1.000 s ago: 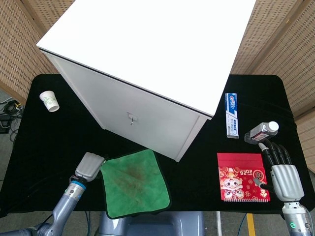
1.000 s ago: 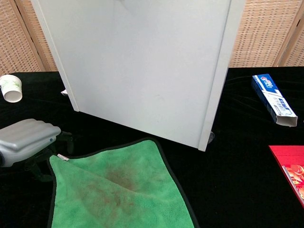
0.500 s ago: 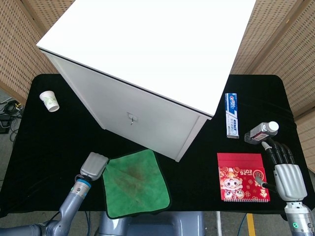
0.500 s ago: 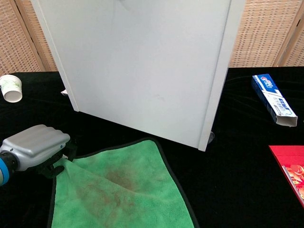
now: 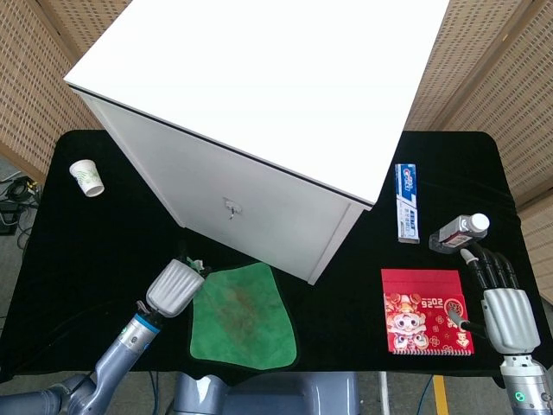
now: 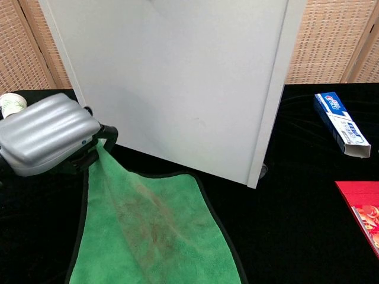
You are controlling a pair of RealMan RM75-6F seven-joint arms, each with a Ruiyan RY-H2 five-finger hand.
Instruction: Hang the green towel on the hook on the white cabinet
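Note:
My left hand [image 5: 175,286] [image 6: 49,133] grips the far left corner of the green towel [image 5: 242,316] [image 6: 151,228] and holds that corner raised off the black table [image 5: 78,251]. The rest of the towel still lies on the table in front of the white cabinet [image 5: 259,112] [image 6: 177,83]. The small metal hook [image 5: 231,207] sits on the cabinet's front face, up and to the right of my left hand. My right hand [image 5: 503,303] is held above the table at the far right, fingers stretched out, holding nothing.
A paper cup [image 5: 85,177] [image 6: 13,106] lies on its side at the left. On the right lie a toothpaste box [image 5: 407,203] [image 6: 341,125], a small bottle [image 5: 459,232] and a red packet [image 5: 427,311] [image 6: 362,213] next to my right hand.
My left hand has closed on the towel's corner and lifted it up toward the cabinet, drawing the towel narrower. The right hand has stayed in place.

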